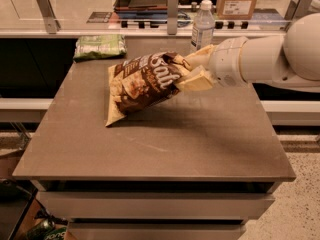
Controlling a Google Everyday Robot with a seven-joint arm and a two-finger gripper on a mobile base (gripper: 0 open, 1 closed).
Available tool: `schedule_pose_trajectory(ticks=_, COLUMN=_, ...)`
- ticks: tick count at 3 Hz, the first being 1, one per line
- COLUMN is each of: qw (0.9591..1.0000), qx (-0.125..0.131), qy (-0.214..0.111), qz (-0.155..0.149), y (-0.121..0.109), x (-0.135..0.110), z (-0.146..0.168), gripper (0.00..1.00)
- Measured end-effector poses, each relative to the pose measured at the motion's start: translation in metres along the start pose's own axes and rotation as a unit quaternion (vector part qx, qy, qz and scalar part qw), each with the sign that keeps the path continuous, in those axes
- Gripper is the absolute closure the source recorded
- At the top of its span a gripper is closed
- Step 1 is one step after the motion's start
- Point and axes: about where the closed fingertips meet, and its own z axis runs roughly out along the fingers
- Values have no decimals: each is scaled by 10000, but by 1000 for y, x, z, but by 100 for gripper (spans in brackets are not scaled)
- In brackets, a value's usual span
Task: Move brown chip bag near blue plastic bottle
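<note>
The gripper (191,71) hangs over the back middle of the surface (200,144), its jaws pinching the right end of the brown chip bag (145,84). The bag slopes down to the left, its lower left corner touching the surface. The blue plastic bottle (202,26) stands upright just behind the gripper at the back edge. A green snack bag (100,46) lies at the back left corner, apart from the brown one.

One brown chip bag (142,86) in one end effector (188,71), one blue plastic bottle (202,28), one green bag (99,46)
</note>
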Motion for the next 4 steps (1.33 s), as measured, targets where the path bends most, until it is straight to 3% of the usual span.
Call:
schedule_pose_trajectory(ticks=2, qw=9949, qx=923, qy=209, qz=343, y=-47, x=10, z=-31, gripper=100)
schedule_pose_trajectory(ticks=3, qw=9901, qx=1264, qy=305, qz=524, y=-64, x=22, z=-44, gripper=100)
schedule_pose_trajectory(ticks=4, qw=9864, qx=1434, qy=388, qz=697, y=-74, x=39, z=-54, gripper=100)
